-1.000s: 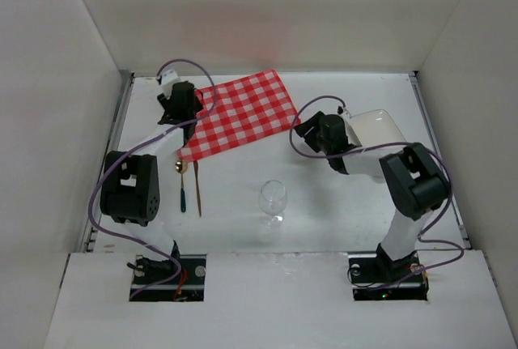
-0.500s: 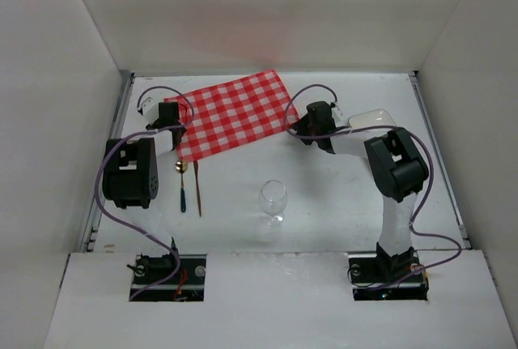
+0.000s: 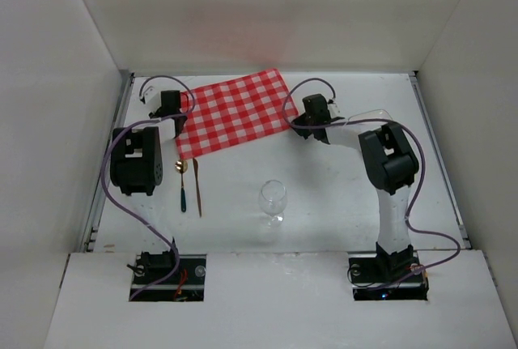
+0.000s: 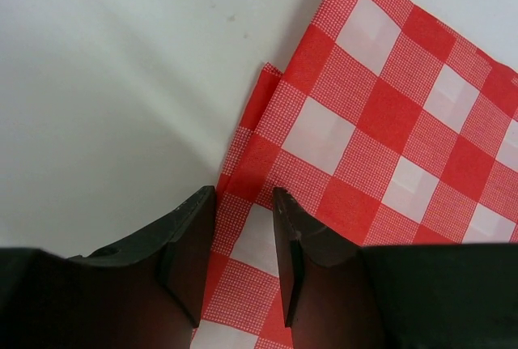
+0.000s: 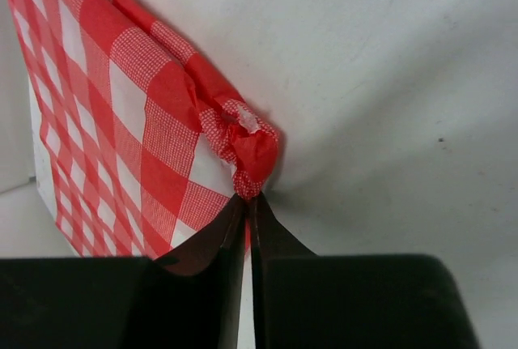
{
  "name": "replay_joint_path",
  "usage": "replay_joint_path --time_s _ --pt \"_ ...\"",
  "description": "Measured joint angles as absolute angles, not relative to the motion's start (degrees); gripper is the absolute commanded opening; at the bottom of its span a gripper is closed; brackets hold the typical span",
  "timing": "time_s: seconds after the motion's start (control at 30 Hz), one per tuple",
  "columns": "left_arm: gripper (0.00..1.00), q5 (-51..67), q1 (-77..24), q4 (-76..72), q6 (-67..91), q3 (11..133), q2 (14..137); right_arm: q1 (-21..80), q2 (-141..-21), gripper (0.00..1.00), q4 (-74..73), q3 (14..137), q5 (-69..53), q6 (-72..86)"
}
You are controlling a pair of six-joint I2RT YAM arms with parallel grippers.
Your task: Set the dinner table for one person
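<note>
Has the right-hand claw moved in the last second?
Yes. The right gripper moved away from the wine glass, farther up the top view, onto the checked cloth corner.

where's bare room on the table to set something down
Bare: the stretch of dinner table between the wine glass and the right arm, and the strip between the checked cloth and the glass. Crowded: the near left, with cutlery beside the left arm, and both cloth ends, where the left tool and right tool sit.

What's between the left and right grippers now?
The checked cloth spans the stretch, left gripper at its left edge, right gripper pinching its right corner; the top view shows it.
</note>
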State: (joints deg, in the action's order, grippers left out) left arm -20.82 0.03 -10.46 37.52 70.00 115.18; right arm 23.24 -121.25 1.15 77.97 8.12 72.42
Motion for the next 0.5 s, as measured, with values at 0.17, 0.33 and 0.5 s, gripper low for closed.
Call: replay_joint_path --time_s 0.17,0.33,0.5 --pt "0.31 -20.6 -1.54 -9.04 36.91 75.48 118.54 21.91 -120.29 0.04 5.08 74.56 7.99 73.73" --pt "0.31 -19.49 -4.49 -7.01 36.51 82.63 122.21 19.22 -114.89 0.04 10.85 64.69 7.75 74.83" --pt "0.32 -18.24 -9.08 -6.0 36.23 88.42 124.38 16.05 -108.73 0.04 16.05 54.78 7.94 74.85"
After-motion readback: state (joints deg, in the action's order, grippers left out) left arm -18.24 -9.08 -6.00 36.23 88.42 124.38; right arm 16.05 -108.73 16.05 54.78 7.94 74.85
